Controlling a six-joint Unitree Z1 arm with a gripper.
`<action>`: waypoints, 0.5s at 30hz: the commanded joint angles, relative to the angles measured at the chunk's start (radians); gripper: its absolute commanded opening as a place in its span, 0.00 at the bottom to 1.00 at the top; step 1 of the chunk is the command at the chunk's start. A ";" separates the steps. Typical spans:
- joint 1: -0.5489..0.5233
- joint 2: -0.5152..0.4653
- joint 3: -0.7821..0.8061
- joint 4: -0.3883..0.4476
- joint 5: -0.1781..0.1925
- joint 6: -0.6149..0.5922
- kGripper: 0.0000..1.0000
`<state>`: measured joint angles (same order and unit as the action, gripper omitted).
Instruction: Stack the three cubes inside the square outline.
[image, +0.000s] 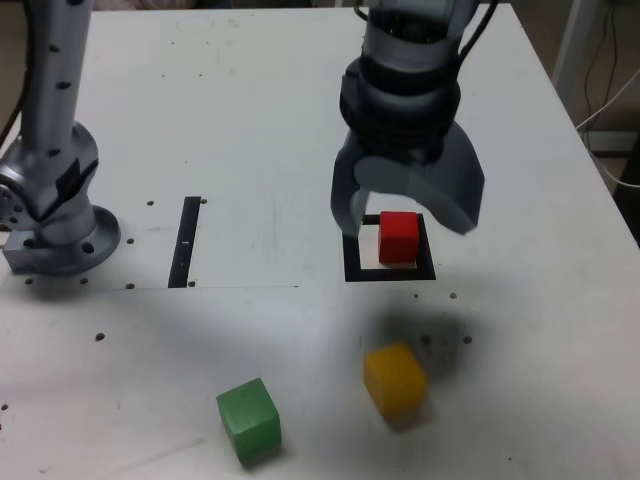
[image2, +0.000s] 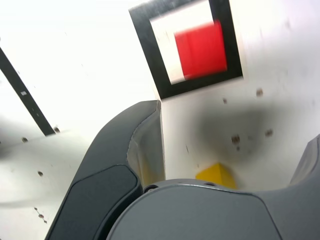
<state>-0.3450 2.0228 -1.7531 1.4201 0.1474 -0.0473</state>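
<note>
A narrow black strip lies flat on the white table, with cables hanging beyond the table's right edge.

A white table, speckled with small dark holes, fills the room's view; at the exterior view's far right, cables hang beside it.

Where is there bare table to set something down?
Bare: the far tabletop behind the black strip, and between that strip and the square outline. Crowded: the outline holds the red cube under the open gripper; yellow cube and green cube occupy the near edge.
</note>
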 joint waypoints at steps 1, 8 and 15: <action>-0.028 0.009 -0.013 0.011 -0.005 -0.008 1.00; -0.135 0.029 -0.014 0.014 -0.025 -0.019 0.99; -0.206 0.047 -0.008 0.004 -0.044 0.012 0.99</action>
<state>-0.5380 2.0628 -1.7621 1.4281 0.1079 -0.0470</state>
